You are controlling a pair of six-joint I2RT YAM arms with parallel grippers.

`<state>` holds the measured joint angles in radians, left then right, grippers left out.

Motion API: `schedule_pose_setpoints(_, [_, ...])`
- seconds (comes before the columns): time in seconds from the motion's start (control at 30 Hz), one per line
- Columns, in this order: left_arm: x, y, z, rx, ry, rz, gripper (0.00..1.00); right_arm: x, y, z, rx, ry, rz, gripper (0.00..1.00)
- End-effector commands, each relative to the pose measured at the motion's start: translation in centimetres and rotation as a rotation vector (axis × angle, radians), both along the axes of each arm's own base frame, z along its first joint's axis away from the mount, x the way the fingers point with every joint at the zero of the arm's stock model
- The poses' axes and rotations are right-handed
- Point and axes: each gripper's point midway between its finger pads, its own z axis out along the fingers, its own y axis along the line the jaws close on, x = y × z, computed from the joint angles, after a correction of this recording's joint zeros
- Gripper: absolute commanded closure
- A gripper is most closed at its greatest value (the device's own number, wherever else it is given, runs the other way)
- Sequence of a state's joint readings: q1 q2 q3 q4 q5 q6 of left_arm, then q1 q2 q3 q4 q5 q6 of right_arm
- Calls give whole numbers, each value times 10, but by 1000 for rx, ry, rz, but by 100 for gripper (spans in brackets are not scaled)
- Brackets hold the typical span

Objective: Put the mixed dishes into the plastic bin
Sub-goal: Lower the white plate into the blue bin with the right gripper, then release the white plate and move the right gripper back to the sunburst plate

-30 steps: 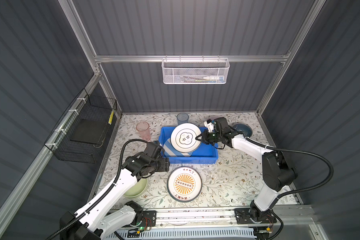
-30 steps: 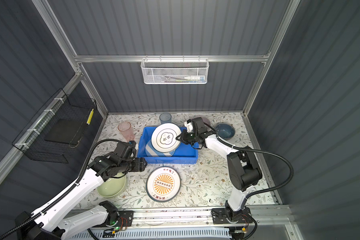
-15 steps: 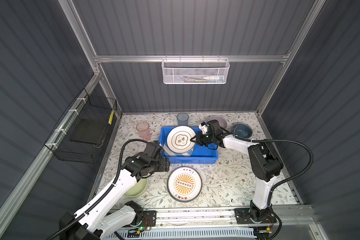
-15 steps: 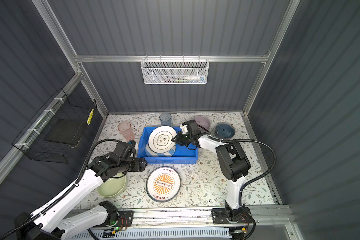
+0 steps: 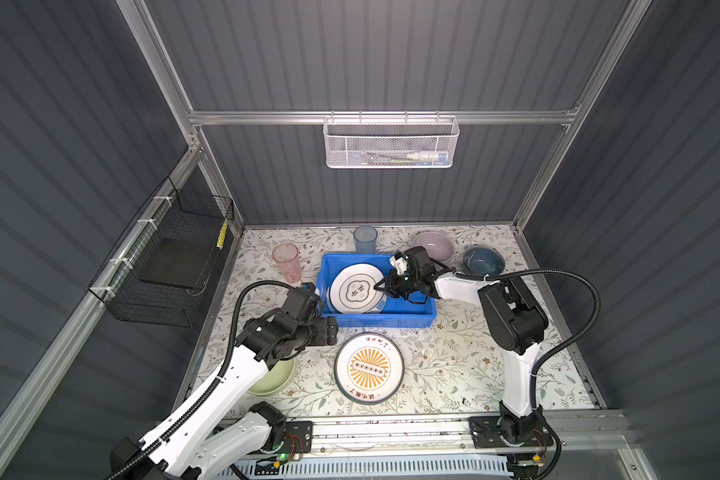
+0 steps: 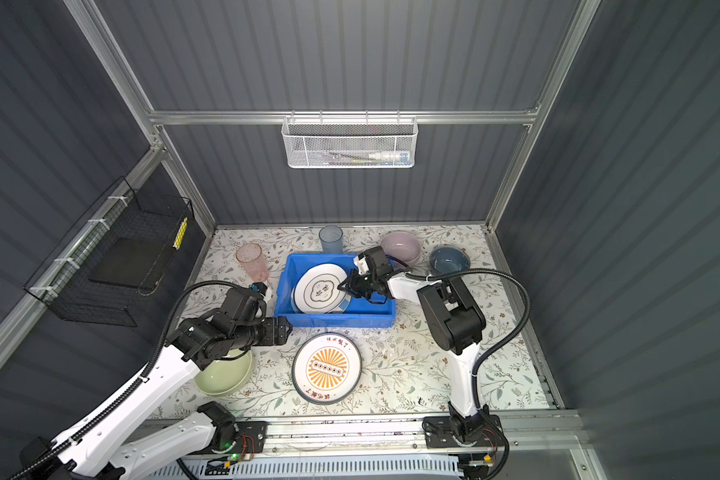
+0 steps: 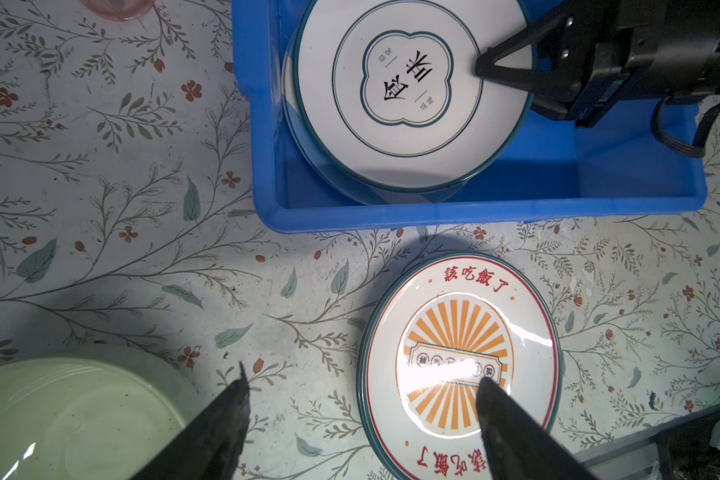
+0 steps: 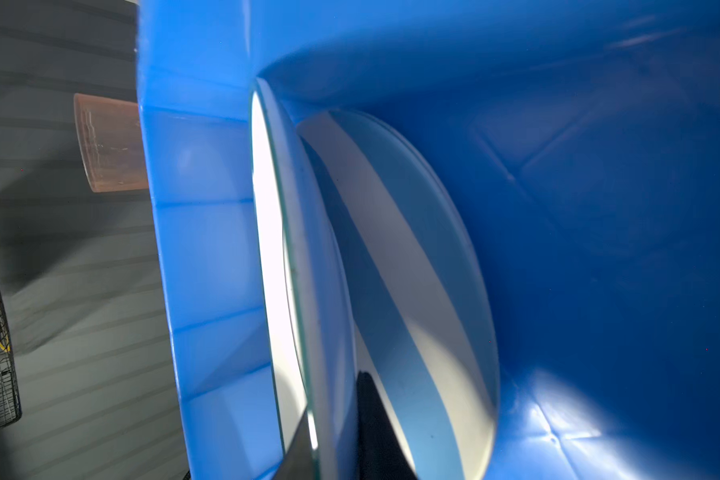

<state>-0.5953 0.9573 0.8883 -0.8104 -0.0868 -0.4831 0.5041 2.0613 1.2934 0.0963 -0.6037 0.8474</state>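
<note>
Both top views: the blue bin (image 5: 377, 323) sits central on the flowered tabletop (image 5: 454, 365). My right gripper (image 5: 380, 286) reaches in over its right-hand wall, jaws pinched on the rim of the emblem plate (image 5: 355, 289). That plate is inside the bin but tilted, held side high. I read this as easing it flat rather than dropping it. My left gripper (image 5: 332, 330) hovers just outside the bin's near-left corner, beside the lettered-rim plate (image 5: 368, 368), likely staged for that one. The green bowl (image 5: 273, 376) lies partly under the left arm. The pink tumbler (image 5: 287, 259), blue tumbler (image 5: 365, 239), pink bowl (image 5: 433, 245) and dark-blue bowl (image 5: 484, 261) ring the bin's far side, all outside it. Left wrist view: left fingers (image 7: 225, 415) stand wide apart with nothing between them, one tip over bare tabletop, the other over the lettered-rim plate. That plate lies flat on the cloth, so I expect little edge to get under. There is open tabletop between it and the bin's front lip. Right wrist view: fingertips (image 8: 375, 424) straddle the emblem plate's edge. A wedge of gap separates it from the striped plate (image 8: 412, 270) underneath, and its edge runs close along the bin wall. The bin floor on the gripper's side is bare, which leaves room for bowls and tumblers and for backing out.
</note>
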Motion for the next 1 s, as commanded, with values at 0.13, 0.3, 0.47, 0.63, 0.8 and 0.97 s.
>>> schedule_pose_setpoints(0.13, [-6,6,-3,14,16,12,13,12,10,6,20,-34,6,81])
schedule_pose_setpoints(0.3, [-7,7,-3,16,17,15,13,10,9,-6,-57,-30,13,76])
schedule_pose_setpoints(0.47, [-9,8,-3,21,20,16,13,6,8,-7,-111,-37,19,66])
schedule_pose_setpoints(0.63, [-9,8,-4,18,22,15,13,4,4,-5,-205,-55,25,57])
schedule_pose_setpoints(0.8, [-8,8,-3,13,17,26,13,3,0,0,-266,-77,28,48])
schedule_pose_setpoints(0.97, [-10,10,-3,10,20,33,13,0,-2,5,-317,-77,39,43])
